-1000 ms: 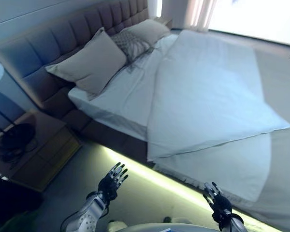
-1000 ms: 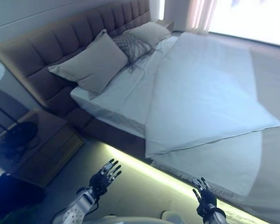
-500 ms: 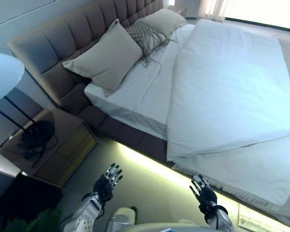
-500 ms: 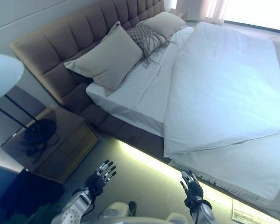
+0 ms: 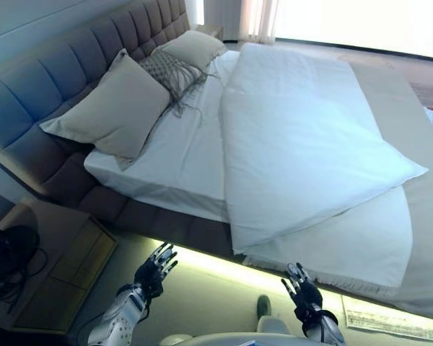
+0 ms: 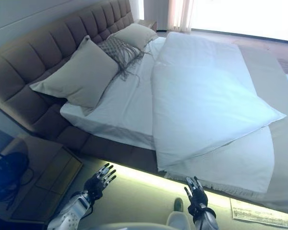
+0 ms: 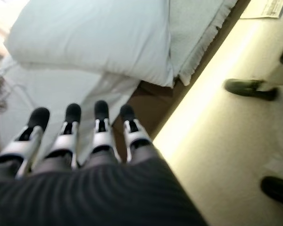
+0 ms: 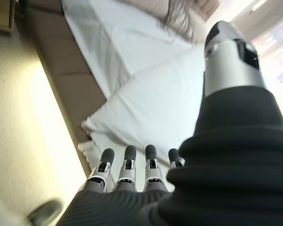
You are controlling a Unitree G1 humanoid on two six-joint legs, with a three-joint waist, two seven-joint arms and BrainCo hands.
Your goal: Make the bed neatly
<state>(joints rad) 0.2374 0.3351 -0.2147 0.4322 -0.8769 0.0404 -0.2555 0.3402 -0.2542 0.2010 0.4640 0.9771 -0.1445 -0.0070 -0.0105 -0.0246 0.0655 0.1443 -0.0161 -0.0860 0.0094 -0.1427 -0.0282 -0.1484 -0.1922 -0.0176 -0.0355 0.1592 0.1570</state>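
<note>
Currently neither hand has made contact with the bedding. The left hand [image 5: 153,271] is raised over the floor short of the bed frame [image 5: 159,225], fingers straight and slightly spread, holding nothing. The right hand [image 5: 303,292] is raised the same way near the fringed edge of the under-blanket [image 5: 346,245], fingers straight, side by side and empty. Both palms appear turned toward the mattress, which reads as a ready posture for reaching rather than a grasp.

The duvet [image 5: 303,137] lies on top of the bed, folded back on itself and skewed: one corner points off toward the foot end and its near edge runs at an angle to the frame. This leaves a broad strip of bare sheet [image 5: 180,151] exposed between the duvet and the headboard [image 5: 65,65]. Beneath the duvet, the under-blanket projects past its lower edge toward the hands.

Two pillows [image 5: 115,108] lean against the headboard, with a patterned, fringed cushion [image 5: 169,68] between them. A nightstand [image 5: 50,267] stands beside the frame at the headboard end, carrying a dark object that cannot be identified.

Judgement: the task is at an early stage. The nearest workable point is probably the duvet's near edge, just above the right hand, from which the cover could be drawn square to the frame and up toward the pillows.
</note>
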